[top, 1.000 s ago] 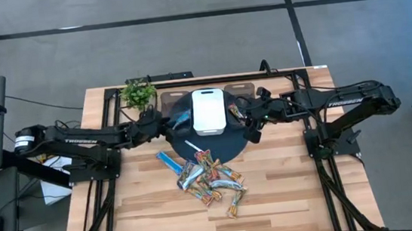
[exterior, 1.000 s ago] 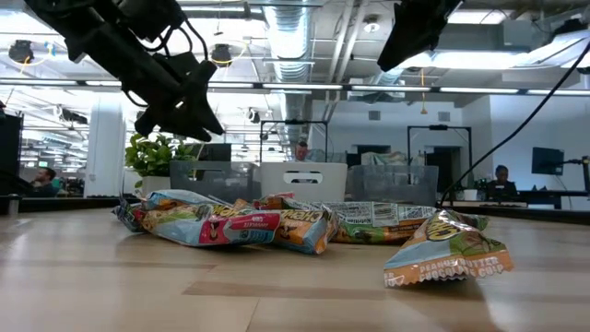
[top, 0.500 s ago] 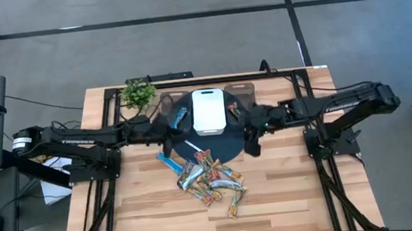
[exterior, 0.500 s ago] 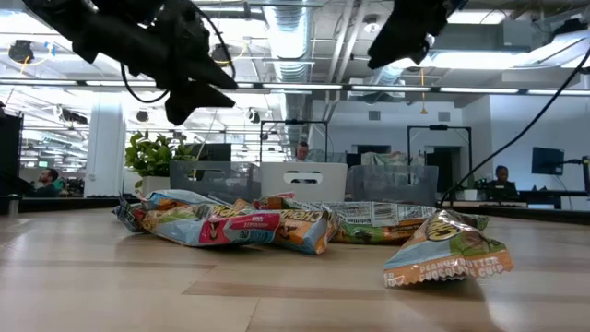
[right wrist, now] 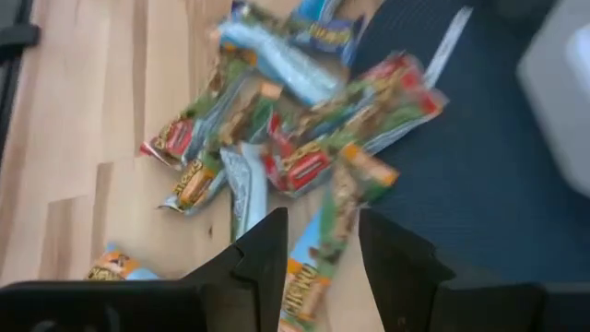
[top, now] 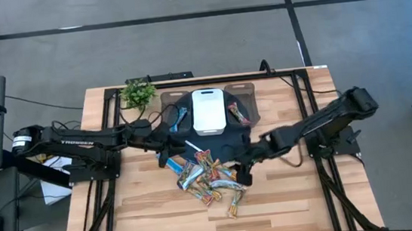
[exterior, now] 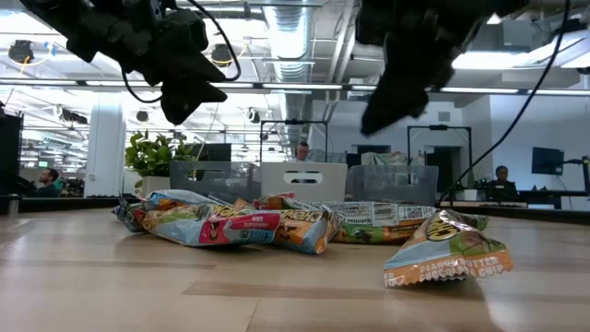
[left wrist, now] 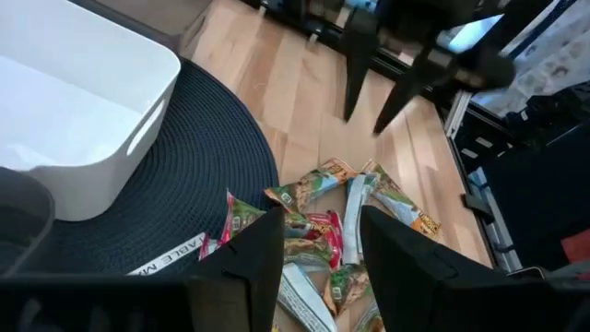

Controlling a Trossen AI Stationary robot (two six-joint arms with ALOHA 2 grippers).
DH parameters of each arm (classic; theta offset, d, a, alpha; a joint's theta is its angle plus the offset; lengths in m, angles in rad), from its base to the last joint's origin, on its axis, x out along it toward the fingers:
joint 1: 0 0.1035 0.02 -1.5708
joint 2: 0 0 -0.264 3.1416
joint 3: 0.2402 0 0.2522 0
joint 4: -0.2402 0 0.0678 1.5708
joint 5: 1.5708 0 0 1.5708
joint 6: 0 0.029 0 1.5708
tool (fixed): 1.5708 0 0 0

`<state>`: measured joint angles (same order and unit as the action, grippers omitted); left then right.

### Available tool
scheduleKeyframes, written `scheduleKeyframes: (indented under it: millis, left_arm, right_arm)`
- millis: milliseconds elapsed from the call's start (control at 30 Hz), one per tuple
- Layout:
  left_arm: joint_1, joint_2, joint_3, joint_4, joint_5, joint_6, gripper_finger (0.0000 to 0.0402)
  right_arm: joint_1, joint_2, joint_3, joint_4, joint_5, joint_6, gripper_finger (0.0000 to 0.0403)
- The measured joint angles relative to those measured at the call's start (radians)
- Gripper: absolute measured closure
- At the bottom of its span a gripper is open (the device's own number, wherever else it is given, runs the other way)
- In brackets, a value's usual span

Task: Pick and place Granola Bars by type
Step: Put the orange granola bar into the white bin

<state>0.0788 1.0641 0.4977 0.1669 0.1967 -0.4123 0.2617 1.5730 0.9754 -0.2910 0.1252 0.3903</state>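
Right gripper (top: pixel 243 174) has swung down from the see-through right bin (top: pixel 209 111) to the bar pile, fingers spread, empty | granola bars (top: pixel 211 180) heaped on table (top: pixel 289 191), front of dark mat (top: pixel 224 145) | left gripper (top: pixel 170 148) beside pile, spread, empty

The Granola Bars (top: pixel 208 180) lie heaped near the middle of the bench (top: pixel 290 198), the pile just in front of the round mat (top: pixel 233 145). On that mat sits the bin (top: pixel 209 111), behind the pile. One bar (top: pixel 180 119) lies left of the bin, another (top: pixel 237 114) right of it. A potted plant (top: pixel 138 94) stands at the back left. The left claw (top: pixel 165 148) hangs over the mat's left edge; the right claw (top: pixel 243 170) hovers at the pile's right side.
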Motion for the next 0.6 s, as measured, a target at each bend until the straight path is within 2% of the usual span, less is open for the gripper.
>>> scheduleKeyframes:
  millis: [300, 600]
  left_arm:
    - [0.000, 0.000, 0.000, -0.035, 0.028, 0.028, 0.0265]
    - [0.000, 0.000, 0.000, -0.132, 0.031, 0.033, 0.0265]
  right_arm:
    - [-0.001, 0.098, 0.001, 0.060, 0.001, 0.058, 0.0266]
    - [0.000, 0.227, 0.018, 0.055, -0.074, 0.183, 0.0186]
